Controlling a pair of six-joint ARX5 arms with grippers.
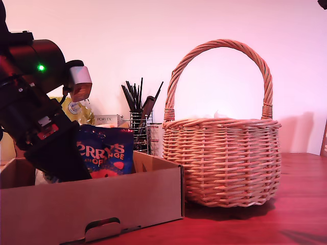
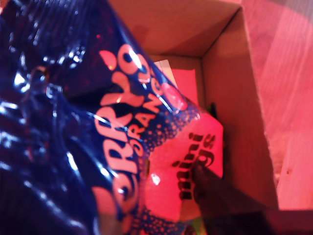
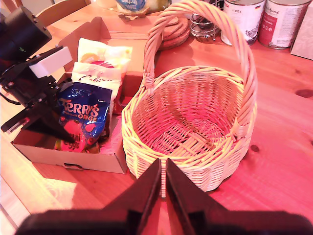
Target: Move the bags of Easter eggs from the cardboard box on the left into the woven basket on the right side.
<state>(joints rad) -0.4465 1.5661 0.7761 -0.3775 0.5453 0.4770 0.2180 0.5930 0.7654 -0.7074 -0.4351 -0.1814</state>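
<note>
At lower left of the exterior view: my first end effector [image 1: 84,171] clamped on Terry's bag [image 1: 106,153] over cardboard box [image 1: 102,204] | my second end effector [image 3: 163,177] together | step: lifting | next: carry to empty woven basket [image 1: 225,163].

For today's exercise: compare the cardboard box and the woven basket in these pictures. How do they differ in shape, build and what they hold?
The cardboard box is low, flat-walled and rectangular; the woven basket is round, bulging wicker with a tall arched handle. The box holds candy bags, including a blue Terry's bag held by my first gripper; the basket is empty. Both are open-topped and stand on the wooden table.
</note>
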